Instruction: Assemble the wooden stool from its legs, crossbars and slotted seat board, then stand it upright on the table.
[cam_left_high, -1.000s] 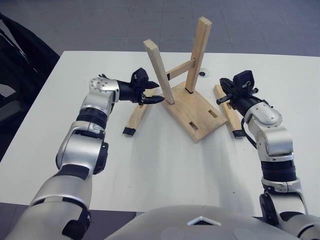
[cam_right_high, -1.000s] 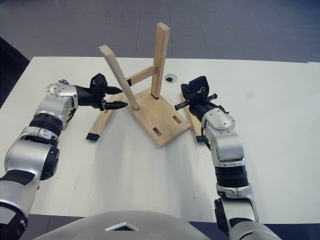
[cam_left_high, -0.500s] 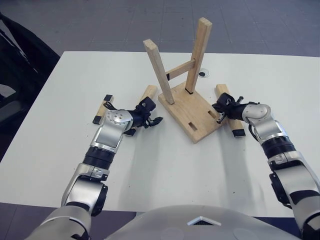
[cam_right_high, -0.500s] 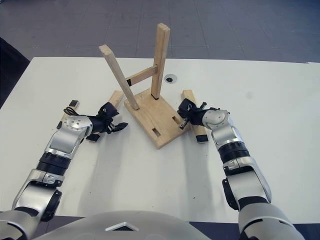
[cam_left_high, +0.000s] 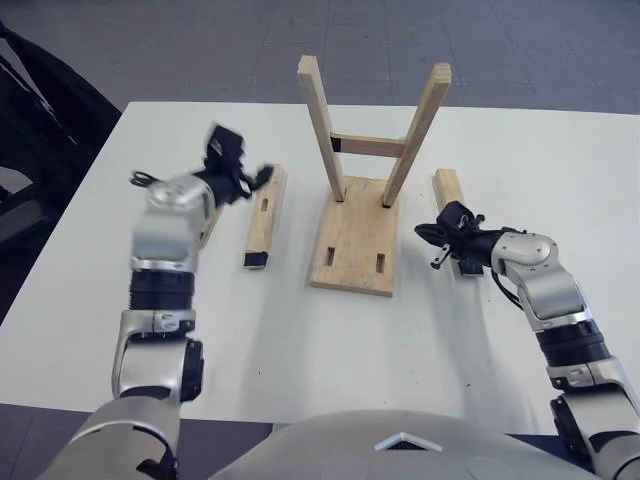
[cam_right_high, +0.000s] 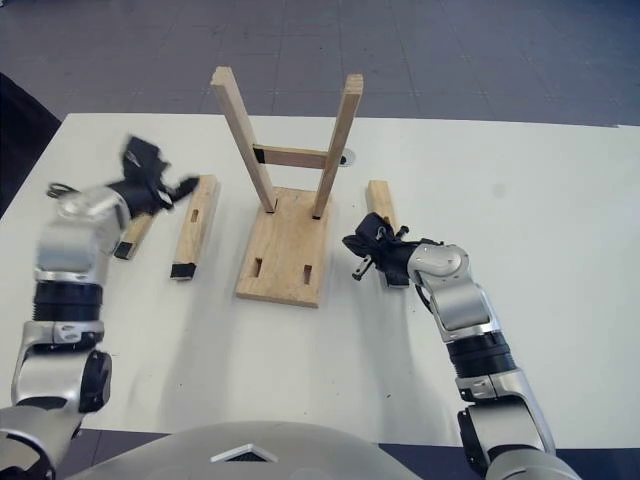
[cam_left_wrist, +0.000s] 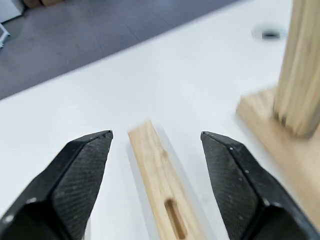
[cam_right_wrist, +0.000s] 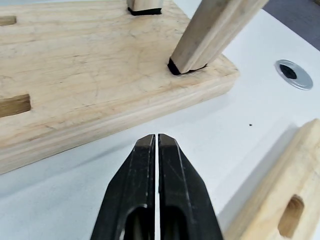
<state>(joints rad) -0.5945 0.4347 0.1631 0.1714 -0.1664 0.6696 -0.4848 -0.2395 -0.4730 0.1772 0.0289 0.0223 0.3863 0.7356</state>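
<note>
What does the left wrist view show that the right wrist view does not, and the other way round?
Left wrist view alone: the left end effector, open, a loose slotted leg seen between its fingers, and dark floor beyond the table. Right wrist view alone: the right end effector, shut, an empty slot in the seat board, and a second loose leg on the table. Both: the white table, the seat board with a leg standing in it, and the round grommet in the tabletop.

Left claw (cam_left_wrist: 156, 150) spread wide, slotted leg (cam_left_wrist: 162, 200) between, seat board (cam_left_wrist: 280, 145) seemingly beside
</note>
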